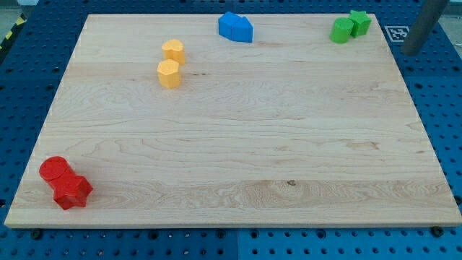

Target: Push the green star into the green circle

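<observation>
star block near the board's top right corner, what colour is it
Green, same as the circle block touching the star block; the camera view shows it.

- No word, brand name or number can be read anywhere in the view.
- The only sign is a black-and-white square-patterned marker (396, 32) — a printed tag, partly cut off by the dark rod (424, 25) — lying on the blue perforated base just off the top right corner of the wooden board (238, 130); its pattern holds no letters.
- Yellow-and-black hazard striping (10, 32) runs beyond the board's top left corner — a warning mark, without text.
</observation>
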Robot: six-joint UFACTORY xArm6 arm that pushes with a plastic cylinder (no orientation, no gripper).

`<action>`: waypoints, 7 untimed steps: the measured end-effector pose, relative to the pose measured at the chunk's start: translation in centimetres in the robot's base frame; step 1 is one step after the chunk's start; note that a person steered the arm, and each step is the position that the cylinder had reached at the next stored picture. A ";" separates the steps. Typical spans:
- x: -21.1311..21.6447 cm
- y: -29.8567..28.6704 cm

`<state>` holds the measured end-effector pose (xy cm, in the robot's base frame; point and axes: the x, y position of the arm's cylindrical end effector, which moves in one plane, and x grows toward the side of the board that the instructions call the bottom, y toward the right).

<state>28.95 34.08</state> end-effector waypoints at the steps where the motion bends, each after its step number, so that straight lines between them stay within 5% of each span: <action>1: -5.4 0.5; 2: -9.8 -1.8; 7: -6.1 -6.2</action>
<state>22.86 27.89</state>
